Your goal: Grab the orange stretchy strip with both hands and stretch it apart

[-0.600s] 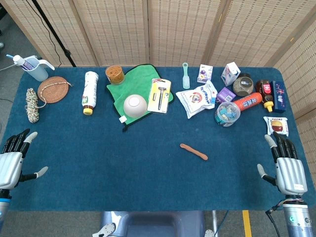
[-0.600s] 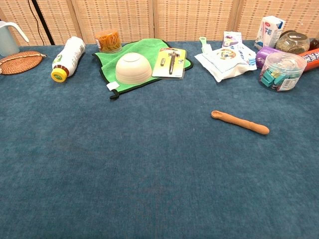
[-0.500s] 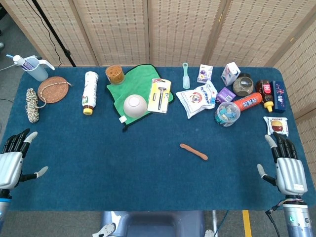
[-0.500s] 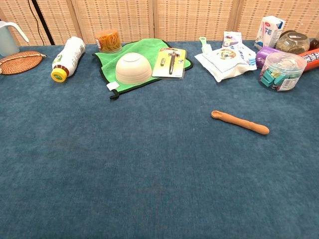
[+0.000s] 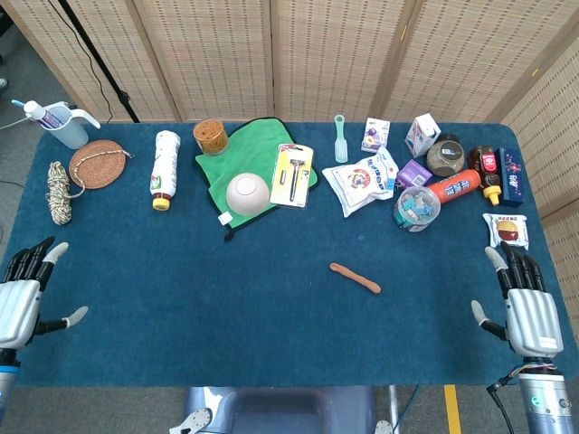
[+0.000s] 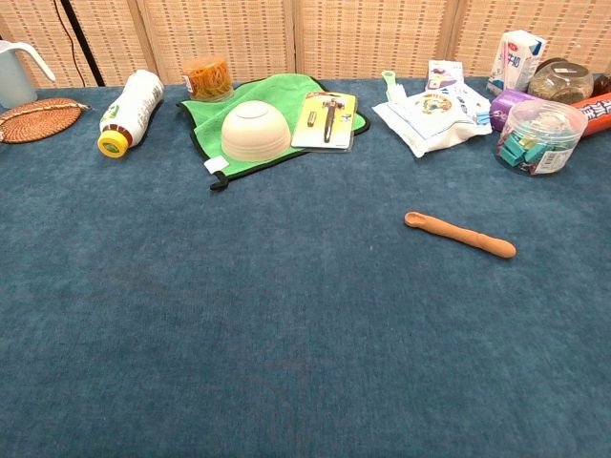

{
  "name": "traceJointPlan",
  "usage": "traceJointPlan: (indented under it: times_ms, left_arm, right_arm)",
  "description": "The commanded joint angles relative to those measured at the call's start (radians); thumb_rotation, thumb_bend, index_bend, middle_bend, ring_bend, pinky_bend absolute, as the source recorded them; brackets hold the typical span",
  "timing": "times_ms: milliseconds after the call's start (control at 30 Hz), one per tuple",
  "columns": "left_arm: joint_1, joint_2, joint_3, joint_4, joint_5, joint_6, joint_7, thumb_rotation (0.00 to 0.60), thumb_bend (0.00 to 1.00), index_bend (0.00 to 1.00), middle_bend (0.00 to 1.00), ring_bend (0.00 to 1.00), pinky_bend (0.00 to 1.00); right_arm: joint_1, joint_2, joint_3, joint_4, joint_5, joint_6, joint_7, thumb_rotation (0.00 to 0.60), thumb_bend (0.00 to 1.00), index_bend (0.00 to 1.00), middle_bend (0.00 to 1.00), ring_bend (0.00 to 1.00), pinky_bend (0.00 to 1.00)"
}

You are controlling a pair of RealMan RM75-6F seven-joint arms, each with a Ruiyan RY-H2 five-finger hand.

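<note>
The orange stretchy strip [image 5: 355, 278] lies flat on the blue table cloth, right of centre, slanting down to the right; the chest view shows the strip [image 6: 459, 234] too. My left hand [image 5: 22, 297] hovers at the table's near left corner, fingers spread, holding nothing. At the near right edge my right hand [image 5: 523, 303] is likewise open, fingers pointing away from me. Both hands are far from the strip and show only in the head view.
Along the back: an upturned white bowl [image 5: 248, 193] on a green cloth [image 5: 258, 158], a razor pack [image 5: 293, 174], a white bottle [image 5: 164, 168], a snack bag [image 5: 364, 183], a clear tub of clips [image 5: 416, 208], several jars and cartons. A rope coil [image 5: 59, 192] lies far left.
</note>
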Motion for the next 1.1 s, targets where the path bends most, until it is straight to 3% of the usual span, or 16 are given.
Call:
traceJointPlan:
  times_ms: [33, 167, 500, 633, 1100]
  left_arm:
    - [0.0, 0.005, 0.0, -0.005, 0.003, 0.0, -0.006, 0.489, 0.14, 0.0, 0.0, 0.0, 0.0]
    - [-0.001, 0.008, -0.005, -0.009, 0.005, 0.003, -0.014, 0.49, 0.14, 0.0, 0.0, 0.0, 0.0]
    - [-0.001, -0.001, -0.02, -0.007, 0.026, 0.032, -0.032, 0.489, 0.14, 0.16, 0.06, 0.02, 0.0]
    - [0.002, 0.011, -0.022, -0.021, 0.034, 0.04, -0.043, 0.491, 0.14, 0.16, 0.06, 0.02, 0.0]
    - [-0.015, 0.057, -0.027, -0.064, 0.03, 0.011, -0.04, 0.489, 0.14, 0.17, 0.06, 0.02, 0.0]
  right_arm:
    - [0.001, 0.001, 0.0, 0.003, -0.003, -0.002, 0.014, 0.6, 0.34, 0.09, 0.02, 0.01, 0.0]
    - [0.002, 0.005, 0.001, 0.01, -0.006, -0.005, 0.033, 0.6, 0.34, 0.13, 0.03, 0.02, 0.0]
    - [0.027, 0.011, 0.014, 0.034, -0.013, -0.034, 0.097, 0.6, 0.34, 0.27, 0.08, 0.04, 0.02]
    - [0.053, 0.018, 0.02, 0.034, -0.017, -0.071, 0.119, 0.6, 0.34, 0.33, 0.08, 0.04, 0.02]
    - [0.178, 0.023, 0.036, 0.03, -0.024, -0.259, 0.26, 0.6, 0.34, 0.38, 0.1, 0.03, 0.0]
